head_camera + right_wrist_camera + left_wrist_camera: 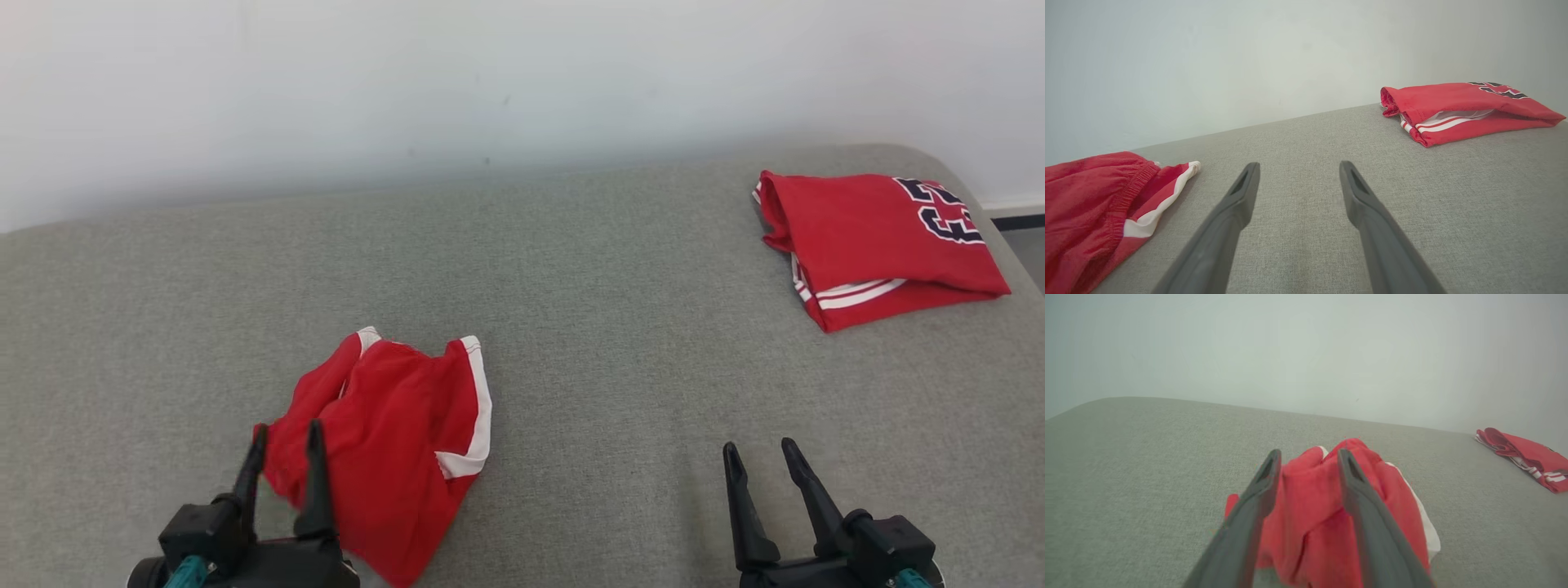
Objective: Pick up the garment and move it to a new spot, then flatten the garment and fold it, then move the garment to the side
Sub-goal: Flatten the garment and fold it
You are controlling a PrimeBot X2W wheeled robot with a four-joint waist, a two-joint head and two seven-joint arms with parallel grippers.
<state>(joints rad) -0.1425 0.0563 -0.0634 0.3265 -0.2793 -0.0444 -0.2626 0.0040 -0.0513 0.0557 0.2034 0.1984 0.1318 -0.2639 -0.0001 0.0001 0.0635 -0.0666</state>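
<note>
A folded red jersey (873,237) with white stripes and dark numerals lies at the upper right on the grey woven cushion (612,327). The garment (400,441) — crumpled red shorts, white-trimmed — sits lower left. The left gripper (286,433) is at its near edge, fingers parted, pinching nothing. The right gripper (759,453) — spread wide, empty — is lower right over bare cushion.

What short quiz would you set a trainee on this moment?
1. True or false: the folded red jersey lies at the far right of the grey cushion.
2. Which gripper is at the crumpled red shorts? A) left B) right C) both
3. Fill in: the trim on the shorts is ____.
Key: 1 true; 2 A, the left gripper; 3 white.
</note>
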